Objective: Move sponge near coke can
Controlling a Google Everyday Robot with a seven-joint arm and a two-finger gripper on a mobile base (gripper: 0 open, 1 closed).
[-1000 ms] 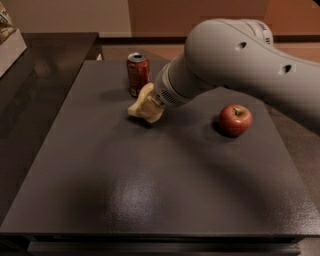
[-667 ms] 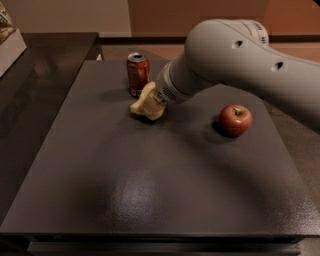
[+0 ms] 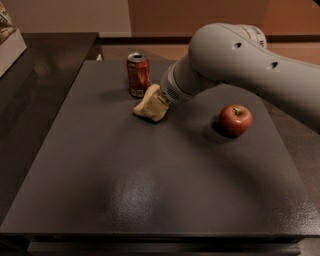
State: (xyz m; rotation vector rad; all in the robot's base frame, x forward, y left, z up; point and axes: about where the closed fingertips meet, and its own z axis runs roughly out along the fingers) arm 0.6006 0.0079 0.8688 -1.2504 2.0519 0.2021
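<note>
Apparently gripper (image 3: 159,99) at sponge (image 3: 146,111), dark table (image 3: 150,190).

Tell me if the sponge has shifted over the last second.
Yes, slightly: the sponge, at the end effector, slid rightward from the coke can toward the apple.

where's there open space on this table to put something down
The front half of the table is bare, also the strip from the can to the left edge. Crowded at the back: can, sponge and end effector bunch together under the arm, with the apple to their right.

place: maybe lab | dark table (image 3: 150,200), tan wall (image 3: 65,15) | hand (image 3: 154,100) beside coke can (image 3: 138,75)
</note>
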